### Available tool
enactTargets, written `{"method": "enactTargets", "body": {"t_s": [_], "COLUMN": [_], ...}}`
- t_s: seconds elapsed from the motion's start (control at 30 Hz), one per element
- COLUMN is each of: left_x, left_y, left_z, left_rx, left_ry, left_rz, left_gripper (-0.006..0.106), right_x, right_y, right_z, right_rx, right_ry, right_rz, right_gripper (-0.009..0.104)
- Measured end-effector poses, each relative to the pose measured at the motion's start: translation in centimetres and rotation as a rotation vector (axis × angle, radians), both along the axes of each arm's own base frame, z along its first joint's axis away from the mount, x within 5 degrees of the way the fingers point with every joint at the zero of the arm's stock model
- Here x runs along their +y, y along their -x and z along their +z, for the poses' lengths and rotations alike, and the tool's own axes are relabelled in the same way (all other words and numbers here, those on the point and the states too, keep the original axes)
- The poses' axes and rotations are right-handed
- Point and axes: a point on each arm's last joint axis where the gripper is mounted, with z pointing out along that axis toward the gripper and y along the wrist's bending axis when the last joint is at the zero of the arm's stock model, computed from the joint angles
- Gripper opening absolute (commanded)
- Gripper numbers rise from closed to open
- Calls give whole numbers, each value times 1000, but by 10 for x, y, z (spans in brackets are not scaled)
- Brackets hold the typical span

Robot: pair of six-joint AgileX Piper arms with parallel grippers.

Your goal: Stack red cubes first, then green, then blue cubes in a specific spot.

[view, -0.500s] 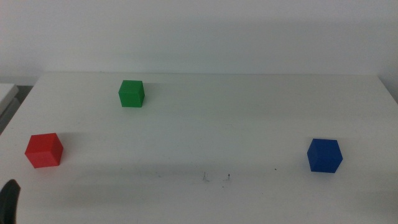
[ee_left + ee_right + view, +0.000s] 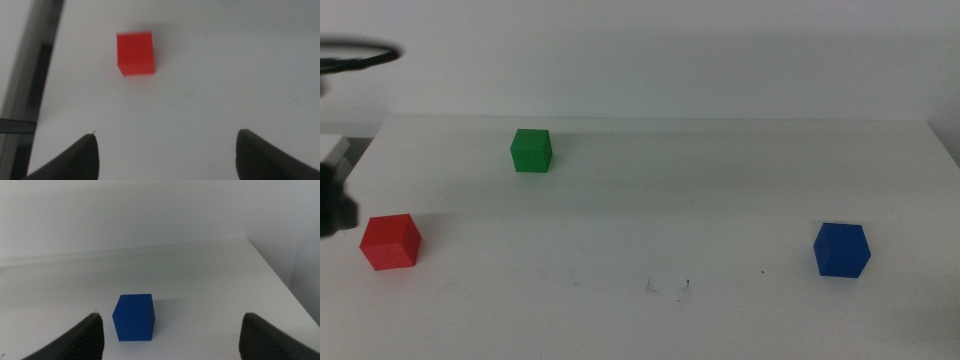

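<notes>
Since half a second ago our left gripper (image 2: 165,155) has swung up beside the small matte red cube (image 2: 391,242) — both grippers' jaws spread, nothing stacked yet.

Bare lab bench: white table (image 2: 720,200), blank wall (image 2: 670,50).

Left gripper (image 2: 165,155): two dark grey-black jaws, matte, rounded tips, wide apart. Right gripper (image 2: 170,335): same dark matte jaws with rounded tips, also spread wide. Left arm (image 2: 335,205) at desk's left edge: blurred dark block, pale grey part above it, thin black cable (image 2: 360,55) looping overhead.
</notes>
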Motion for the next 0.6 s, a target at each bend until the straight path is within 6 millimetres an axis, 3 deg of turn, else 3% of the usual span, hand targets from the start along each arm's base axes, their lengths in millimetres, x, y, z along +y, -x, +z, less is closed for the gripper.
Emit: {"method": "enactTargets", "body": {"t_s": [0.17,0.27,0.4,0.6], "left_x": [6,17,34,49], "left_y": [-61,-88,-118,-151], "left_z": [-21,-35,-56,-103], "left_rx": [187,258,290,343], "left_ry": [10,43,74,64], "left_rz": [12,55,94,88], "left_gripper": [94,94,94,94], "right_x": [0,0,0,0], "right_y": [0,0,0,0], "right_z": [0,0,0,0], "right_rx": [0,0,0,0], "right_ry": [0,0,0,0], "right_rz": [0,0,0,0], "right_gripper": [93,93,93,93]}}
